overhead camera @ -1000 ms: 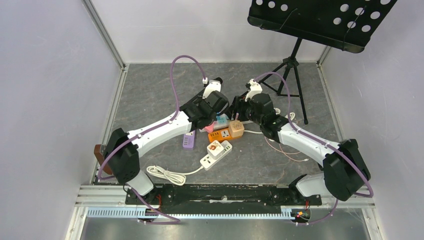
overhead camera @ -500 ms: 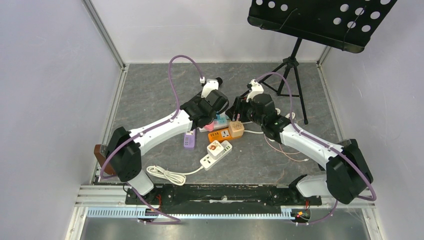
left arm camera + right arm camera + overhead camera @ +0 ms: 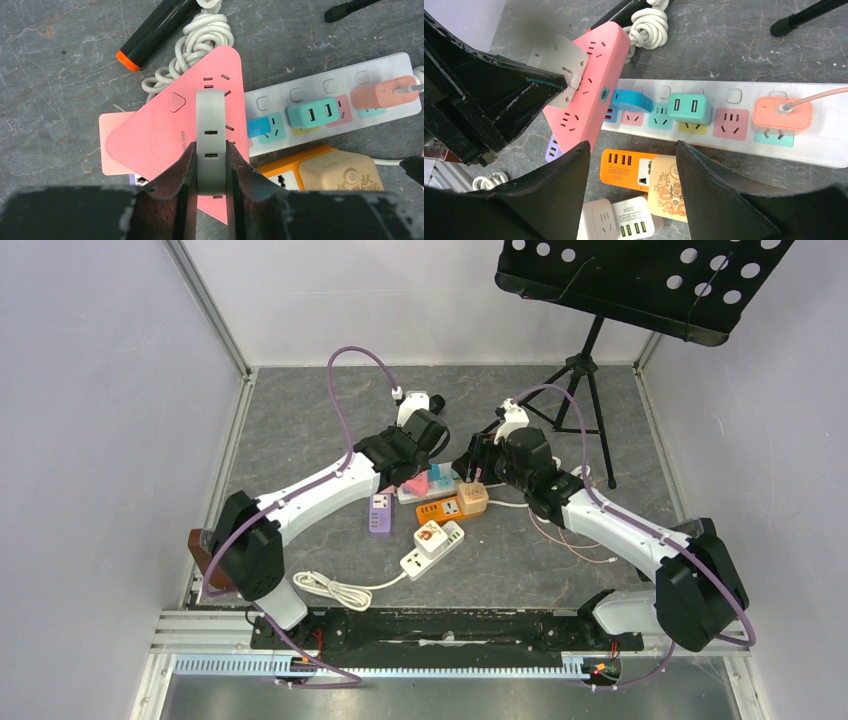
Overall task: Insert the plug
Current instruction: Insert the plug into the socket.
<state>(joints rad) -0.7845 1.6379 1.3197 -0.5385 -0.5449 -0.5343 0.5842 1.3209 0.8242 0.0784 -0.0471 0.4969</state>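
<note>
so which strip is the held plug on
The pink triangular strip: the left pincer holds the grey plug against it, unlike the long white strip.

I count five power strips, three adapters on the longest, one grey plug, one flashlight, one stand.

Power strips crowd centre (tripod behind).
</note>
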